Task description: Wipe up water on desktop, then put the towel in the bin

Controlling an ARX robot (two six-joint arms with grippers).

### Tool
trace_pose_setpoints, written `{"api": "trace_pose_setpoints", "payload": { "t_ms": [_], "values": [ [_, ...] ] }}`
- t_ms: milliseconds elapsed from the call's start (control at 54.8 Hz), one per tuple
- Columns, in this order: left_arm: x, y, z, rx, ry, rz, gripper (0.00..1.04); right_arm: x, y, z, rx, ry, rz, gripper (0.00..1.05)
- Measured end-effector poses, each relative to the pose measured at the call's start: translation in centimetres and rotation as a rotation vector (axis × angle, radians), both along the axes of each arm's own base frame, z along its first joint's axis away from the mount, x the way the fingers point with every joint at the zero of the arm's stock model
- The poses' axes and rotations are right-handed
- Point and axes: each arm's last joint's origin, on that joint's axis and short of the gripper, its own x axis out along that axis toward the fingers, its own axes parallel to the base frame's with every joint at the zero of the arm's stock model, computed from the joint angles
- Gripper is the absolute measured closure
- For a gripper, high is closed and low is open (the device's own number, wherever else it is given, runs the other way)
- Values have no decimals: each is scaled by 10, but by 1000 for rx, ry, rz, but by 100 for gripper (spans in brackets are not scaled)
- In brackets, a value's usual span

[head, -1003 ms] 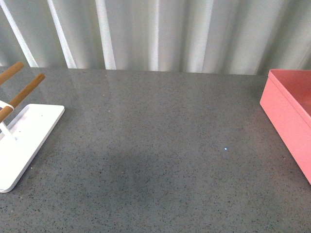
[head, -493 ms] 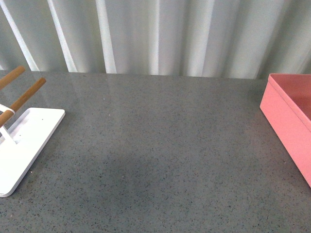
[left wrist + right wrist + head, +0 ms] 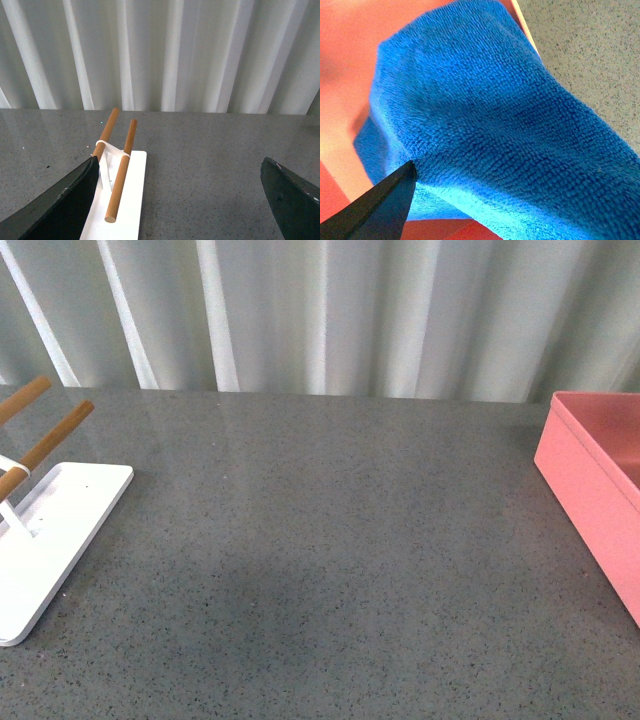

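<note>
The blue fluffy towel [image 3: 485, 115] fills the right wrist view, lying in the salmon-pink bin [image 3: 345, 75] with one fold over the bin's rim towards the desktop [image 3: 590, 50]. My right gripper [image 3: 500, 170] is open right at the towel; only one dark finger [image 3: 380, 210] shows. In the front view the bin [image 3: 590, 490] stands at the right edge of the speckled grey desktop [image 3: 330, 540], and neither arm shows there. No water shows on the desktop. My left gripper [image 3: 180, 165] hangs open above the desktop [image 3: 210, 160], holding nothing.
A white flat-based rack with wooden rods [image 3: 50, 530] stands at the desktop's left edge; in the left wrist view the rack [image 3: 125, 200] lies just inside the left finger [image 3: 60, 205]. A white pleated curtain [image 3: 320, 310] closes off the back.
A small bright speck on the desktop a second ago no longer shows, and the front view's scene sits slightly lower. Nothing has moved in the last half second.
</note>
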Motion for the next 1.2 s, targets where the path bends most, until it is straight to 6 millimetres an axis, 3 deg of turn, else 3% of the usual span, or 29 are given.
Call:
{"api": "trace_pose_setpoints", "payload": {
  "t_ms": [365, 566, 638, 967, 1204],
  "values": [
    [0, 0, 0, 0, 0, 0, 7, -6, 6, -34, 27, 170, -19, 7],
    [0, 0, 0, 0, 0, 0, 7, -10, 15, -39, 22, 173, -8, 7],
    [0, 0, 0, 0, 0, 0, 7, -8, 19, -30, 6, 138, 5, 7],
    [0, 0, 0, 0, 0, 0, 7, 3, 24, 54, 10, -70, 75, 7],
    [0, 0, 0, 0, 0, 0, 7, 4, 24, 73, 7, -119, 95, 7]
  ]
}}
